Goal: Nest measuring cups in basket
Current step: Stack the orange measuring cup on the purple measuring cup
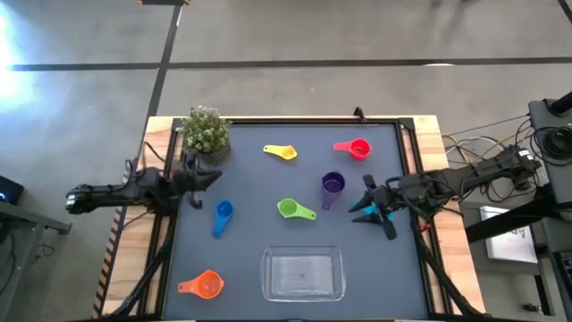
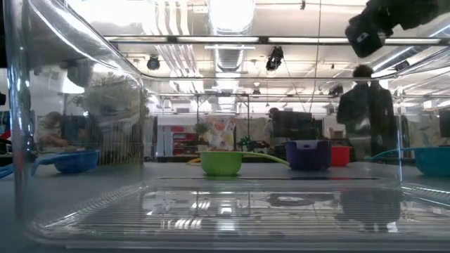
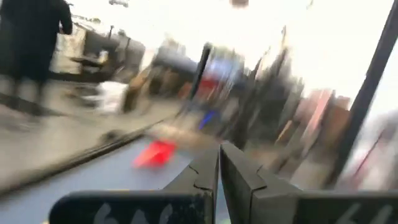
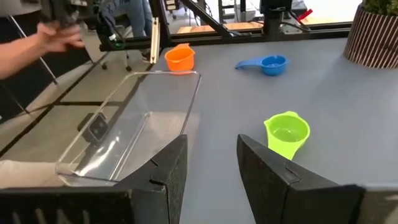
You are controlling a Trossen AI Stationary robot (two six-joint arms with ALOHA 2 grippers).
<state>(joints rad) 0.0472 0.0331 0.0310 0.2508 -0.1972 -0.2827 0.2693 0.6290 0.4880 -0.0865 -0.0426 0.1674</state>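
Seven measuring cups lie apart on the dark mat: yellow (image 1: 281, 152), red-pink (image 1: 355, 148), purple (image 1: 332, 184), green (image 1: 293, 209), blue (image 1: 222, 215), orange (image 1: 204, 284) and teal (image 1: 359, 213). The teal one is partly under my right gripper (image 1: 365, 202) and rests on the table (image 2: 430, 160). That gripper (image 4: 211, 149) is open, with nothing between its fingers, and points toward the green cup (image 4: 286, 132) and the basket (image 4: 130, 124). The clear basket (image 1: 303, 273) stands at the near edge. My left gripper (image 1: 198, 179) is shut at the left edge, beside the plant.
A small potted plant (image 1: 206, 132) stands at the far left corner of the mat. A dark frame (image 1: 295, 121) borders the mat. A person's hand (image 4: 56, 34) shows beyond the table, past the basket. Bare mat lies between the cups and the basket.
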